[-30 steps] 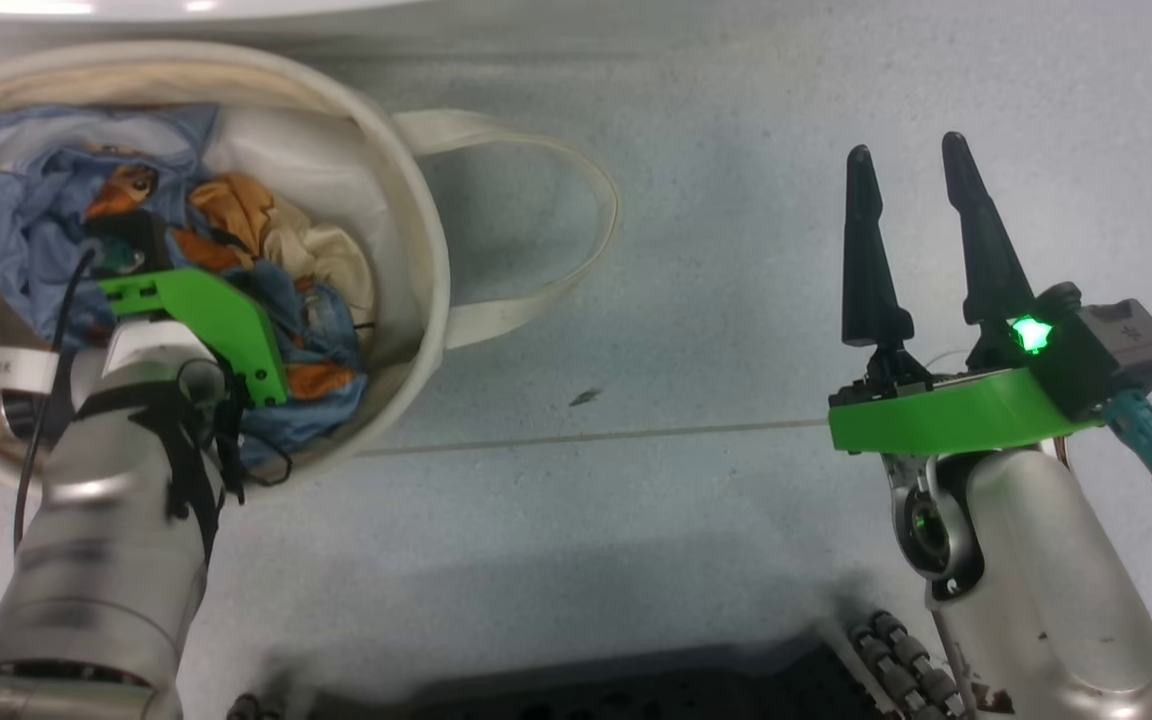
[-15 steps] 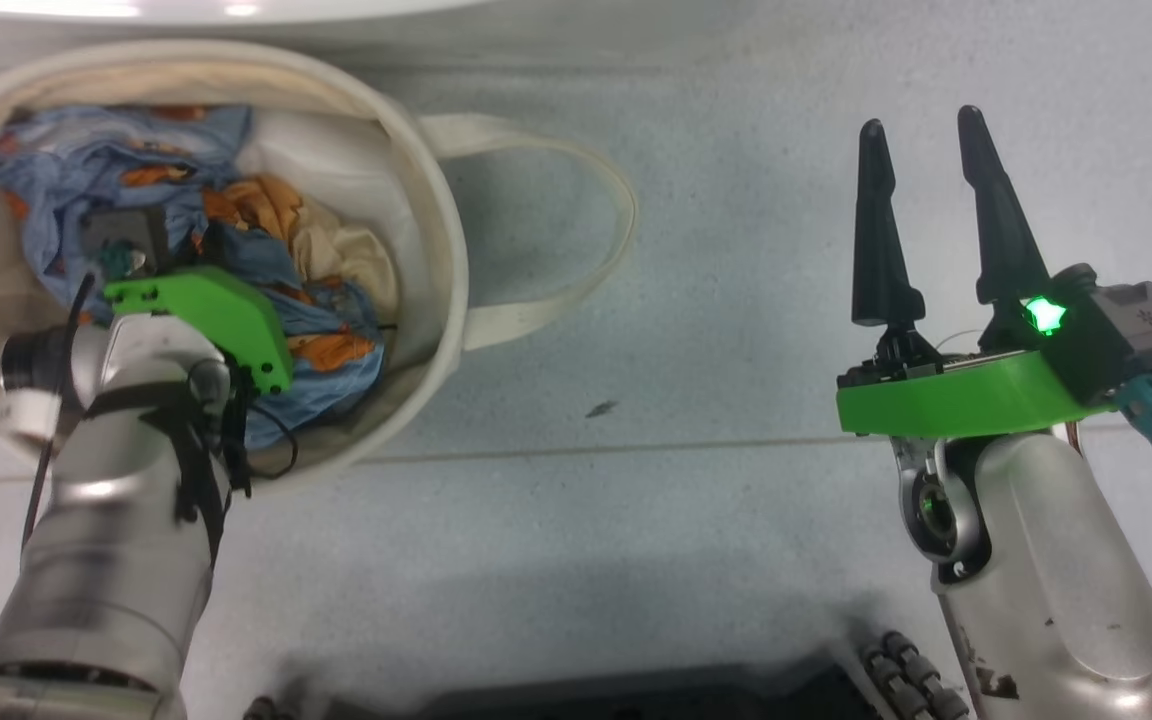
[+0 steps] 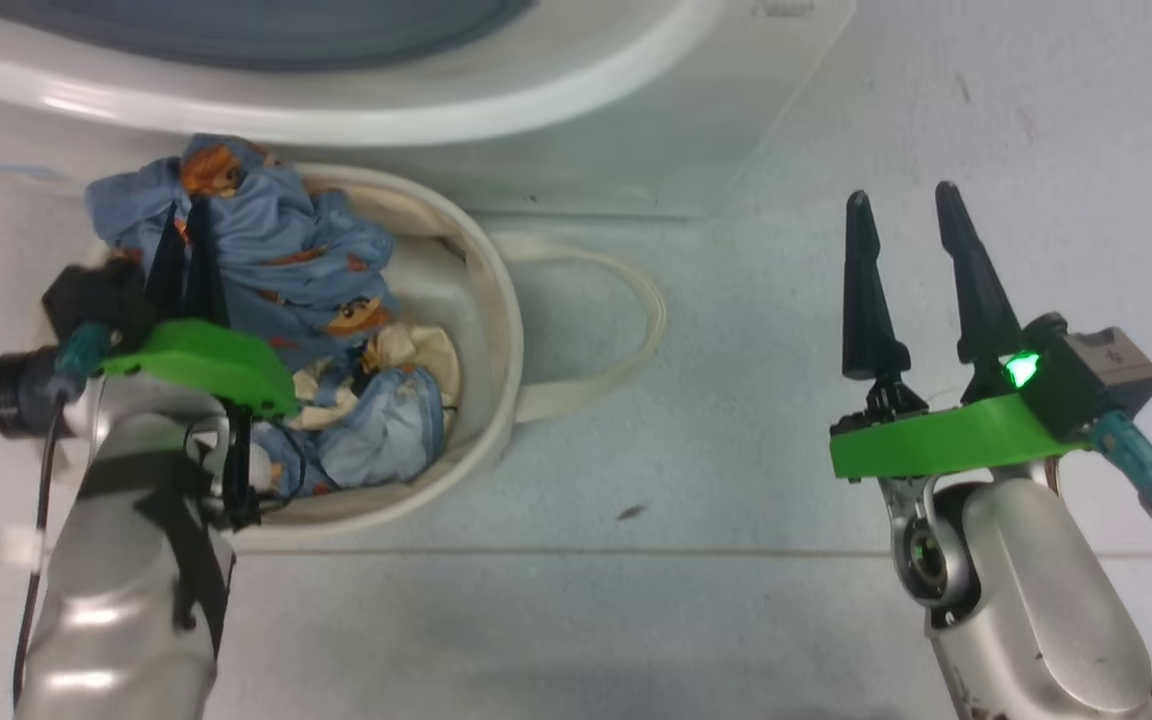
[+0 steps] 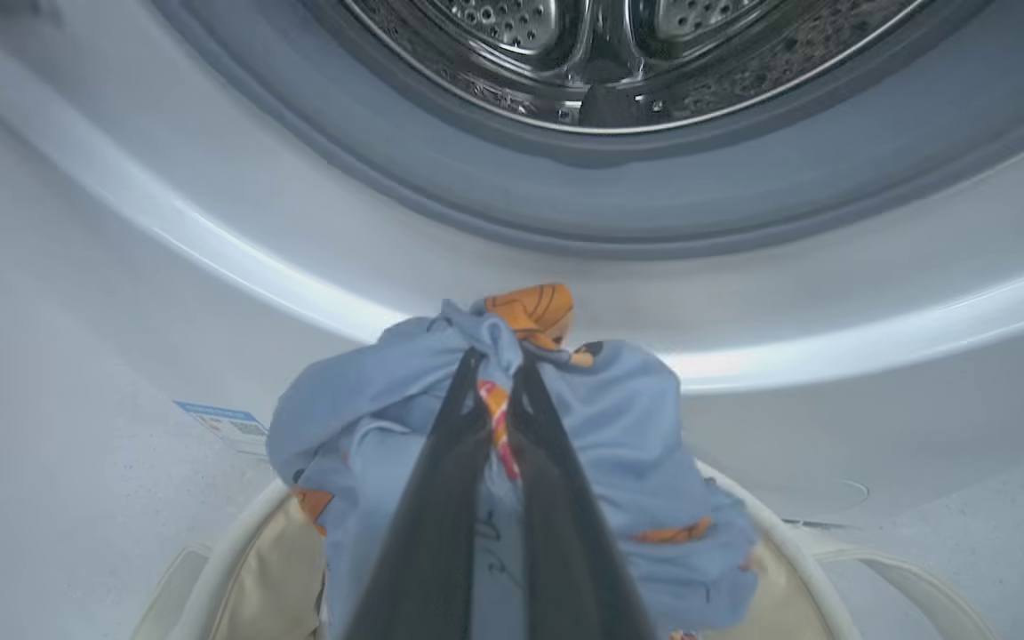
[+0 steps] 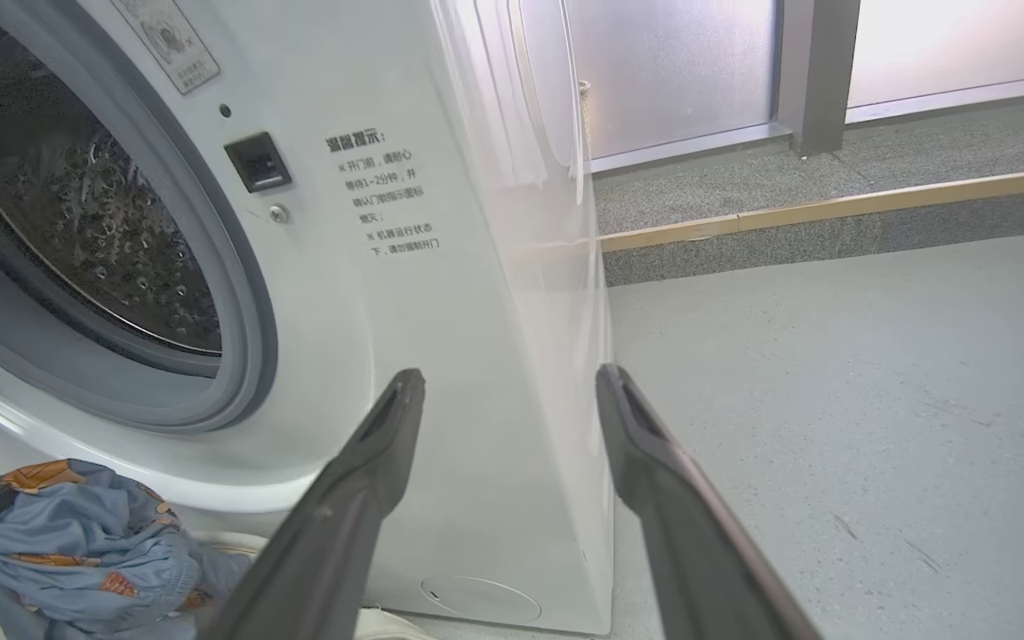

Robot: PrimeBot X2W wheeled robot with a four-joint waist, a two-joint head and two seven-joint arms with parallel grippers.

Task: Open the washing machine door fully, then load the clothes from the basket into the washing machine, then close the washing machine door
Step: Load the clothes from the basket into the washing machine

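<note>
At the head view's upper left, the left pincer (image 3: 188, 212) pinches a denim-blue, orange-printed garment (image 3: 286, 250) just above the round cream canvas basket (image 3: 498, 330); trailing folds could snag its rim or slip free. The right pincer (image 3: 900, 192) is spread, empty.

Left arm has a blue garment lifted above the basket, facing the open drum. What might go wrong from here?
1. The left end effector pinches only a small bunch of the blue garment; the drooping rest may slip free.
2. Its lower folds lie against the cream garment in the basket and might drag it out.
3. Hanging cloth could catch on the grey rubber ring at the drum mouth.
</note>
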